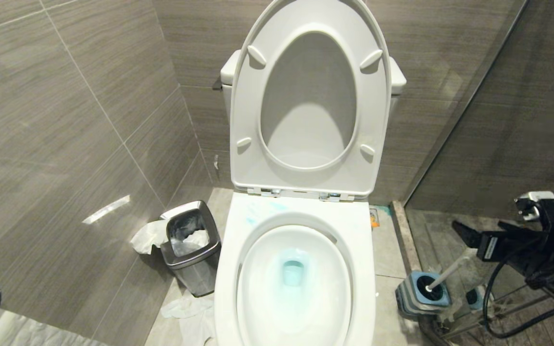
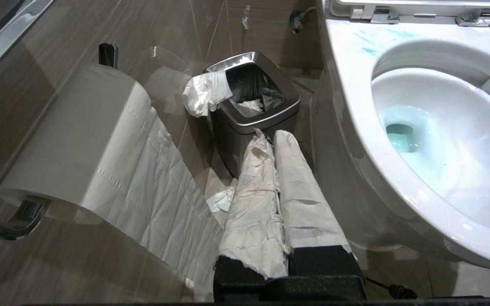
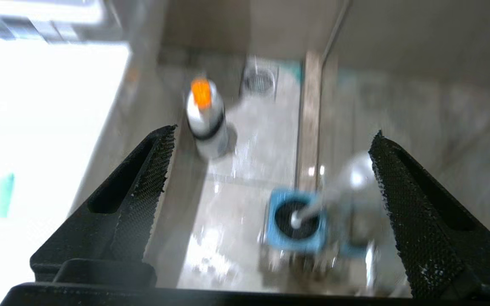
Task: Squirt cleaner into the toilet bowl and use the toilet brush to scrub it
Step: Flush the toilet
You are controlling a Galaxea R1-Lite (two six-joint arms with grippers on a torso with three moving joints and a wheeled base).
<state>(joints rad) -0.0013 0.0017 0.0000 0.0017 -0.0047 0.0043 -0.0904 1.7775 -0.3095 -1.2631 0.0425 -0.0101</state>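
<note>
Hanging low beside the toilet, the left gripper (image 2: pixel 270 136) has its two paper-wrapped fingers (image 2: pixel 253 191) pressed together with nothing between them, their tips pointing toward the steel waste bin (image 2: pixel 249 123). A toilet paper roll (image 2: pixel 79 140) on a chrome wall holder hangs near this gripper, with a long tail of sheets trailing down toward the floor.

The right gripper (image 3: pixel 270 170) is over the floor on the right side of the toilet, its black textured fingers (image 3: pixel 143 182) spread wide and holding nothing. The toilet brush (image 1: pixel 447 276) stands in its blue-and-grey holder (image 1: pixel 421 293) on the floor near the toilet's right front edge, the handle leaning up toward the right gripper without touching it. In the right wrist view the handle's knob end shows between the spread fingers, blurred.

The toilet bowl (image 1: pixel 262 274) fills the middle of the head view, its water tinted pale blue by the cleaner (image 1: pixel 292 271). Thin blue smears mark the rim's back left corner. A white bottle with an orange cap (image 3: pixel 206 117) stands on the floor beyond the holder, close to the toilet's side.

Across the toilet, the waste bin sits against the left wall with crumpled paper in it and over its edge. The seat and lid (image 1: pixel 253 120) stand raised against the tank.
</note>
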